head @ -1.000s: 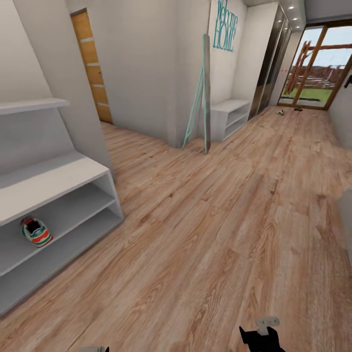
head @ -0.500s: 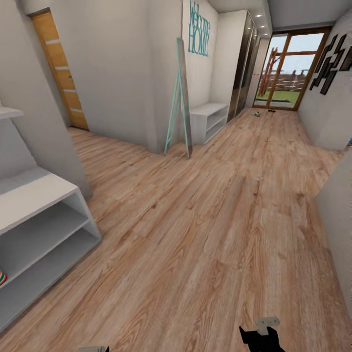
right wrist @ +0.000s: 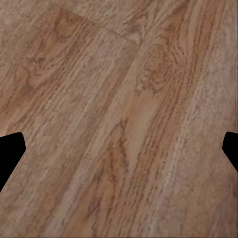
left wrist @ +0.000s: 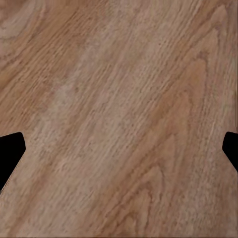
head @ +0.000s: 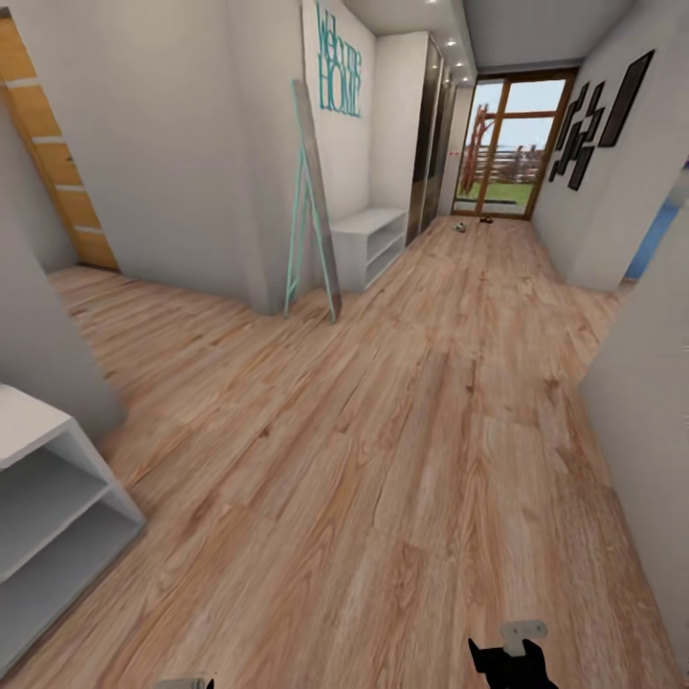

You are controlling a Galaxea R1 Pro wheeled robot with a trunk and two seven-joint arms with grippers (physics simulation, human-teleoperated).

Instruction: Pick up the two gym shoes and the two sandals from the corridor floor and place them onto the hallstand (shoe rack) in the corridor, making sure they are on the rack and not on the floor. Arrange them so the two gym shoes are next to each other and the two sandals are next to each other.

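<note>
At lower left of the head view, the pale-grey hallstand shows one end with two open shelf rows. Wood-grain corridor floor runs toward a glazed door; small shoes lie near it, too distant to identify. Left gripper and right gripper hang spread wide and unladen above bare planks.

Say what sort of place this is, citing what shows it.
Likely a home's entrance corridor: long wood floor, a glazed door at the far end, and a low shoe rack under "Welcome HOME" lettering.
</note>
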